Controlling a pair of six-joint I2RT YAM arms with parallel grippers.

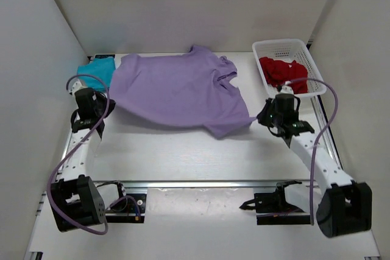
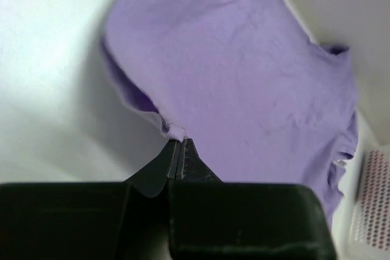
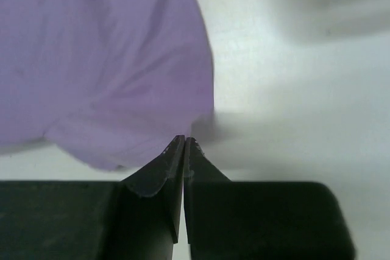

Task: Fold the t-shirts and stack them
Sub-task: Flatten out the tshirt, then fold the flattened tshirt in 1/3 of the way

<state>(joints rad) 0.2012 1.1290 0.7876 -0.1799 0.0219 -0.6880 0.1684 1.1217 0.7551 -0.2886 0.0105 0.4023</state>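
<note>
The left gripper (image 1: 109, 103) has its two fingers pressed together on the left edge of the lavender shirt (image 1: 177, 89). In the left wrist view the black fingertips (image 2: 177, 150) meet with a small bunched bit of the purple hem caught right at their tips. From that pinch the lavender shirt (image 2: 244, 77) fans up and away, and its near edge hangs off the surface with a shadow beneath it.

The right gripper (image 1: 259, 117) sits at the opposite, right-hand bottom corner of the lavender shirt. Its fingers are also closed tight, and from above the corner of the fabric is drawn out to a point that ends at those fingers. In the right wrist view the fingertips (image 3: 178, 150) touch the lower edge of the lavender shirt (image 3: 103, 71), though that spot is blurred.

Between the two grippers the lavender shirt is spread broad and mostly flat, its neck and sleeve end toward the right.

The teal shirt (image 1: 98, 70) lies folded just off the lavender shirt's left side. The red shirt (image 1: 280, 71) is heaped inside a white mesh basket (image 1: 277, 44) off its right side.

Everything rests on a white table (image 1: 183, 156). Plain white walls (image 1: 183, 4) close in behind the lavender shirt and on both sides of it.
</note>
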